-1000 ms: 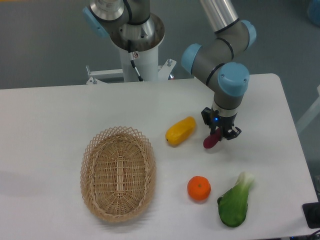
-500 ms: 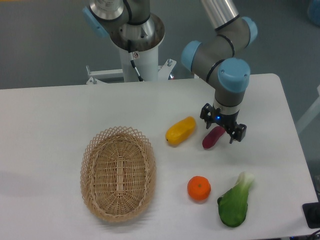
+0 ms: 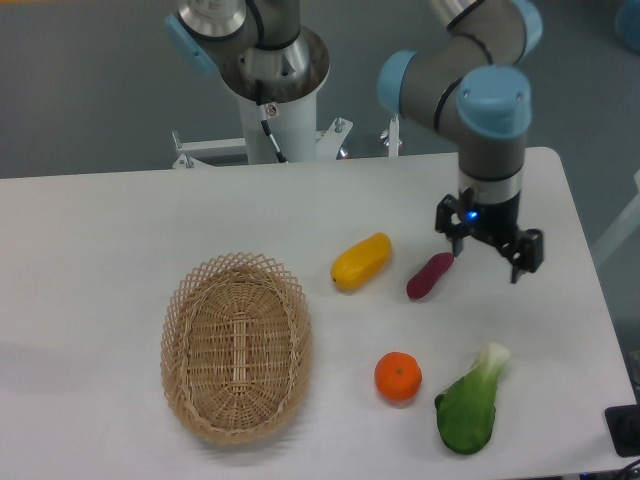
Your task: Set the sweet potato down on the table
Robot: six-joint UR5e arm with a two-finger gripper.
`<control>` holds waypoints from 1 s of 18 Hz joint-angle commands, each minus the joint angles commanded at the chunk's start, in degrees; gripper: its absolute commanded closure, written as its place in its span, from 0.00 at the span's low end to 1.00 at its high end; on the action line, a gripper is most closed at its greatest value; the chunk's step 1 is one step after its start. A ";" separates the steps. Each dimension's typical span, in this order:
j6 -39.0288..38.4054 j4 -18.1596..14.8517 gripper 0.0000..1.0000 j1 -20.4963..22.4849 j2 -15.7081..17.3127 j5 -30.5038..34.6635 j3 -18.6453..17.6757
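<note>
Our gripper [image 3: 487,250] hung spread and empty; the sweet potato [image 3: 429,276] (rounded) lay on the table [image 3: 120,230], where it might roll.

White table [image 3: 120,220] with rounded corners. On it: woven wicker basket [image 3: 237,346] at near left; yellow oblong fruit [image 3: 361,261] and sweet potato [image 3: 429,276] at centre; orange [image 3: 398,377] and green leafy vegetable [image 3: 468,404] at near right.
</note>
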 joint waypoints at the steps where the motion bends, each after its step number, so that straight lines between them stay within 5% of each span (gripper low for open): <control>1: 0.52 -1.40 0.00 0.44 0.17 0.00 0.35; 6: 9.74 -9.49 0.00 3.07 2.11 -0.09 2.73; 18: 17.84 -10.03 0.00 8.26 2.81 -0.70 2.29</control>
